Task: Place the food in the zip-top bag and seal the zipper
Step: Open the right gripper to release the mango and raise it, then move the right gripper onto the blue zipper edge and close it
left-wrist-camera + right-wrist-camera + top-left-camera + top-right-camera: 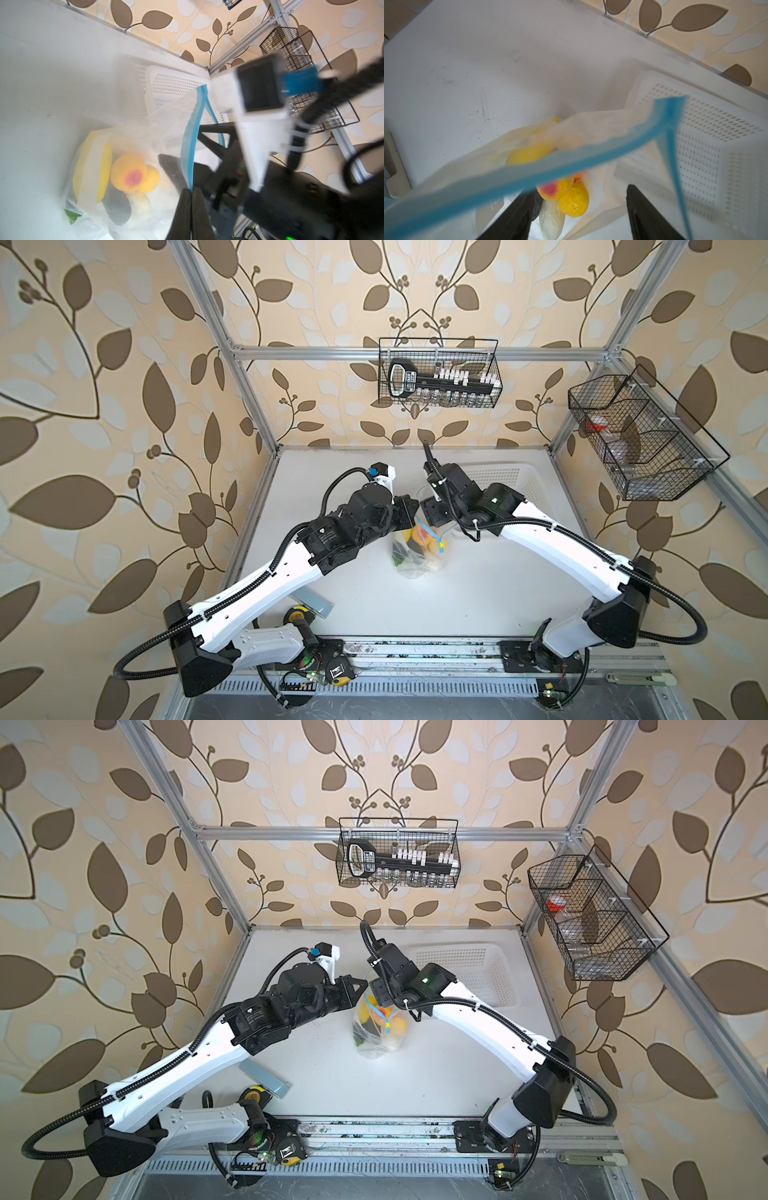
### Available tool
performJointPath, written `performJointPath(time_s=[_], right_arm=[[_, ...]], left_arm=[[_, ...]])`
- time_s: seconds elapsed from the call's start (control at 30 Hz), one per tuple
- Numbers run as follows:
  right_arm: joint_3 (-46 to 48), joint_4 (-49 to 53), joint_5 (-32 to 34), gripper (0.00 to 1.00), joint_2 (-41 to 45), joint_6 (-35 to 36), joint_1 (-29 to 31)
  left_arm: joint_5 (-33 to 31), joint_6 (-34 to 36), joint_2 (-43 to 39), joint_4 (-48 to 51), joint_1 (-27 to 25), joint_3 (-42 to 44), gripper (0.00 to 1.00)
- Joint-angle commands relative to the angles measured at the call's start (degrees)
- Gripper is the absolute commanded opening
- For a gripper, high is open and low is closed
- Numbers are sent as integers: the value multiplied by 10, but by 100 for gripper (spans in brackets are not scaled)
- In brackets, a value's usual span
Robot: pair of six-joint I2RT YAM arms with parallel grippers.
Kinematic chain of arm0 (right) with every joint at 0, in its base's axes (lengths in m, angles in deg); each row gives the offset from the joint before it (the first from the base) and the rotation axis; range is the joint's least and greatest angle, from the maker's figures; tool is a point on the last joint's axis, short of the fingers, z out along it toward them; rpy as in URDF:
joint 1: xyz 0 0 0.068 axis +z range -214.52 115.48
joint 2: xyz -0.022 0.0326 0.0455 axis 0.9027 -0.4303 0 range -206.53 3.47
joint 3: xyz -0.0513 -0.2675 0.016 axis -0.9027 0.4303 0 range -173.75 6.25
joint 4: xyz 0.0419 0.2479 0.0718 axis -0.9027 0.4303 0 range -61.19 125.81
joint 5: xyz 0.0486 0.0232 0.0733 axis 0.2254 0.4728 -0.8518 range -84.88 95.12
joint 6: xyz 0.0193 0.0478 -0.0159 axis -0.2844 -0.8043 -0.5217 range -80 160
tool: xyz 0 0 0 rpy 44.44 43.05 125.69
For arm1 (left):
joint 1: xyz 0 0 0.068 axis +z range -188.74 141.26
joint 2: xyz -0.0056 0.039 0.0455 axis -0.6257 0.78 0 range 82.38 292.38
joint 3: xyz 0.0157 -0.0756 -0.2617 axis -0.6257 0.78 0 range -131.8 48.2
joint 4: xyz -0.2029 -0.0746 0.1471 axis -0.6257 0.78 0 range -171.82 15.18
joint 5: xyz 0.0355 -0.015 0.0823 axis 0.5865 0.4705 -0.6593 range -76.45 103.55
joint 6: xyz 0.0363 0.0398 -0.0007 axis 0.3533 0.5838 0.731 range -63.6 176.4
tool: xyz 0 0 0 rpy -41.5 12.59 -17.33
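Counter (478, 605) carries it all; the white basket (478, 969) sits back-right, no food visible in it. The zip-top bag (415, 560) stands mid-counter btwn your two arms, mouth up so nothing spills. Food (128, 172) is inside: peach, lemon, corn, dark pcs, greens. Zipper (188, 149) is parted, not sealed. Your left fingers (187, 205) are clenched on that blue strip, prob. to hold the mouth up; right fingers (645, 212) are spread wide at the mouth, gripping nothing. Sealing looks next.
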Motion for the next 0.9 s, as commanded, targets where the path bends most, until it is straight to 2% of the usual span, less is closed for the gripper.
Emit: performJointPath(time_s=[0.0,0.17,0.33,0.47,0.6,0.87], right_arm=[[-21,-2,13,70,45,-8,3],[-6,-7,8,70,77,-12,-7],[45,-20,-30,68,105,-26,-57],[95,-50,-109,63,123,-47,-91],[121,-72,-169,56,123,-62,-101],[136,-94,-215,42,116,-75,-100]], left_arm=[[-21,12,7,32,2,-10,0],[-21,12,12,30,2,-15,0],[-13,11,16,31,1,-20,0],[-11,11,19,33,2,-26,0],[-8,11,24,36,2,-35,0],[-5,12,27,41,2,-44,0]])
